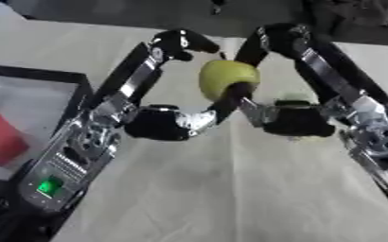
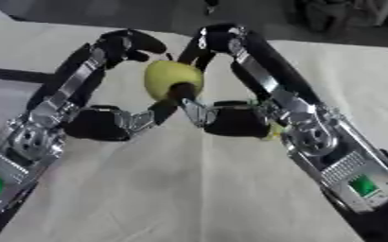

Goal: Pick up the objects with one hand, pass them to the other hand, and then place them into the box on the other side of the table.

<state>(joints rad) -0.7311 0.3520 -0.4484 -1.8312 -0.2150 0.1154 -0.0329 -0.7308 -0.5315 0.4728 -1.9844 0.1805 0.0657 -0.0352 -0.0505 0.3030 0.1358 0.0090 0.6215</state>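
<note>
A yellow-green apple (image 1: pixel 226 78) is held above the cloth-covered desk (image 1: pixel 230 198), between the two hands. The left hand (image 1: pixel 160 123) comes up from below and left of the apple, its fingers (image 1: pixel 180 42) curling over beside the apple's upper left. The right hand (image 1: pixel 301 118) sits below and right of the apple, a dark finger lying across the apple's lower front. Far left of the apple stands a black-rimmed box (image 1: pixel 40 73) holding a red object (image 1: pixel 0 141).

Table (image 1: pixel 230 198) under pale cloth; black-rimmed box (image 1: pixel 31 78) at left edge, red item (image 1: pixel 0 141) inside.
</note>
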